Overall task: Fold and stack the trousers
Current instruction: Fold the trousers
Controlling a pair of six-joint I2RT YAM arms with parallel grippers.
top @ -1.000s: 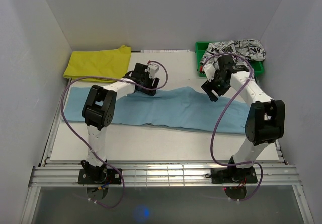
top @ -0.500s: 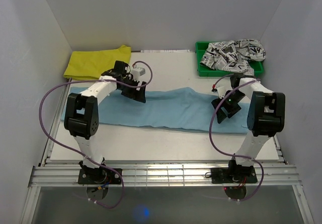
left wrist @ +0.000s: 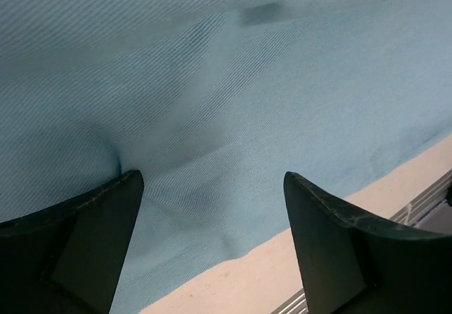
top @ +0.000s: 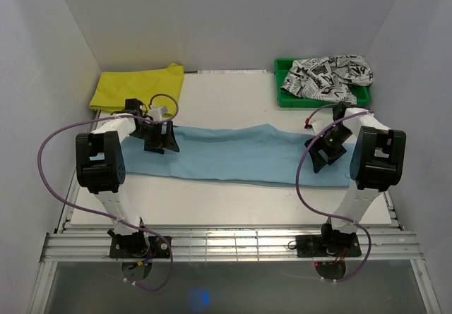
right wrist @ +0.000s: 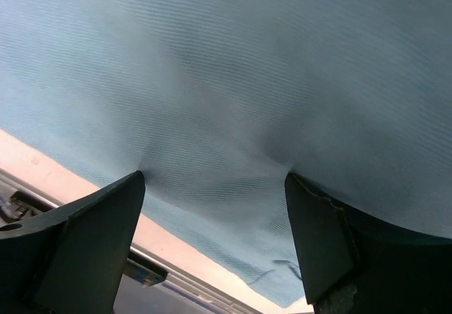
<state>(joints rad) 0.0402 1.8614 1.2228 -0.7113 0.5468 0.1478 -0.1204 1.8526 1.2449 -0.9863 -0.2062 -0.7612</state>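
The light blue trousers lie flat across the middle of the table. Their long axis runs left to right, nearly from one side to the other. The near edge sags a little towards the right, and the far edge humps gently around the middle.

The left gripper is down on the left end of the cloth, and the right gripper is down on the right end, so the two are well apart with the whole length of the garment between them.

In the left wrist view both fingers are spread wide. The tips press into the blue fabric, which dimples and creases between them, and nothing is pinched. A strip of bare table shows just past the cloth's edge.

It's the same story at the right wrist. The fingers are wide apart with the tips on the cloth, which puckers in the gap, and the hem lies just beyond them.

At the far left corner a folded yellow garment lies just beyond the left end of the trousers, close to the left gripper. At the far right a green bin holds a crumpled black-on-white printed garment, which spills over the rim and is clear of the blue cloth. Nothing lies on top of the trousers but the two grippers.
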